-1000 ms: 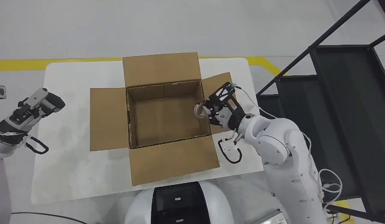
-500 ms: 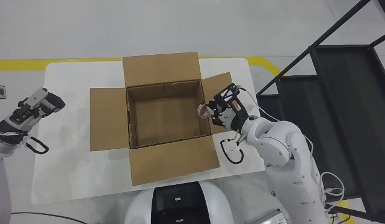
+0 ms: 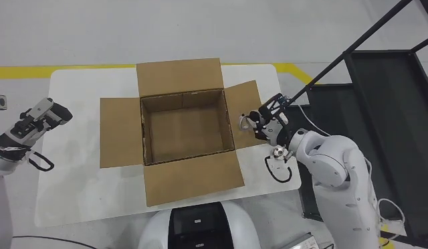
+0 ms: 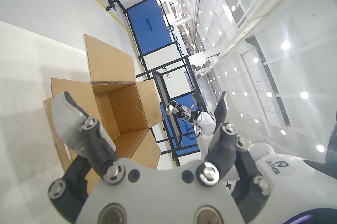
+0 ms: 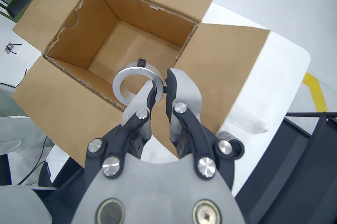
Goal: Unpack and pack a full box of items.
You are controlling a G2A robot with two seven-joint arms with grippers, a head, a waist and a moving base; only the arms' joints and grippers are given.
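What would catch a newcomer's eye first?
The open brown cardboard box stands mid-table, flaps spread, nothing visible inside. The right gripper is shut on a silver metal ring with a black set screw, above the box's right flap. The left gripper hangs open at the white table's left edge.

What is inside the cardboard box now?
Inside the box only bare floor and walls are visible, no items. In the right wrist view, the metal ring in the right pincer covers part of the floor.
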